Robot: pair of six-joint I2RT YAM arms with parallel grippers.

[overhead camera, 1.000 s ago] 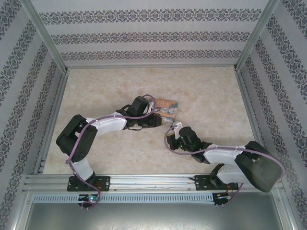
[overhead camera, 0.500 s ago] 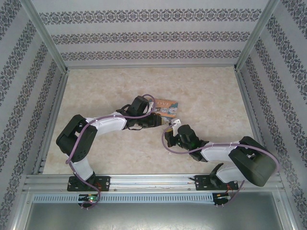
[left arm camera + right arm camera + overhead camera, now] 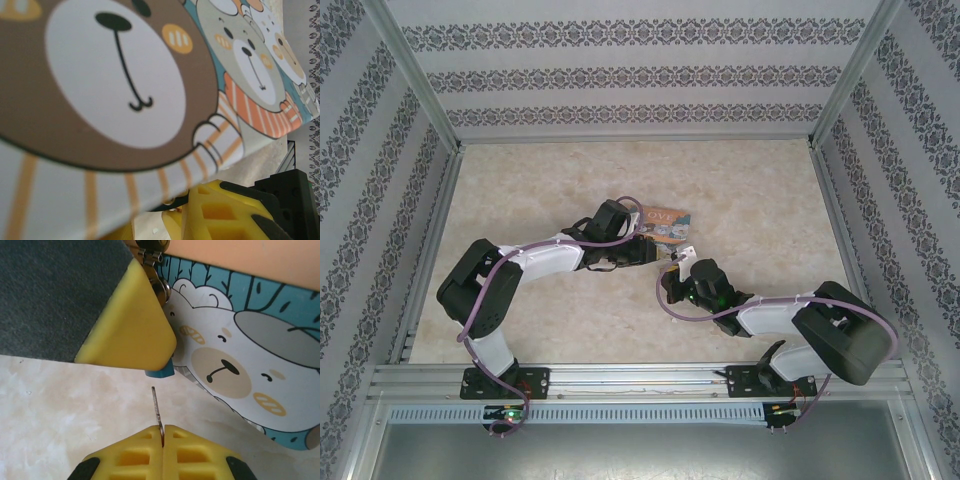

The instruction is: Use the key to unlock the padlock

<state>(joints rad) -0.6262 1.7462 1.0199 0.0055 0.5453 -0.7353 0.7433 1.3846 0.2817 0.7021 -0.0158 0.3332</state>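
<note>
Looking down from the top camera, we see both arms reaching to the middle of the bench [image 3: 540, 190], where a colourful tin [image 3: 668, 218] lies flat. The left hand [image 3: 653, 252] sits at the tin's near edge. The right hand [image 3: 682, 262] is just beside it, close to the tin's near right corner.

From the right wrist, we see the right hand's two yellow fingertips pressed together, pinching the key [image 3: 157, 407]. It is a thin metal blade that stands out from between them and points at the padlock [image 3: 161, 373]. The key's tip stops just short of the padlock, not touching it.

Of the padlock we see a small blue-teal piece of its body, peeking out under a yellow finger [image 3: 130, 315] of the left hand, which covers the rest. It sits at the tin's side, beside the bear drawing. Above it are silver metal fittings [image 3: 161, 286] at the tin's edge; we cannot tell which of them is the shackle.

The left hand is partly shut, but we cannot tell whether it has hold of the padlock. Its wrist camera shows the tin's bear picture close up, with yellow finger parts below it.
</note>
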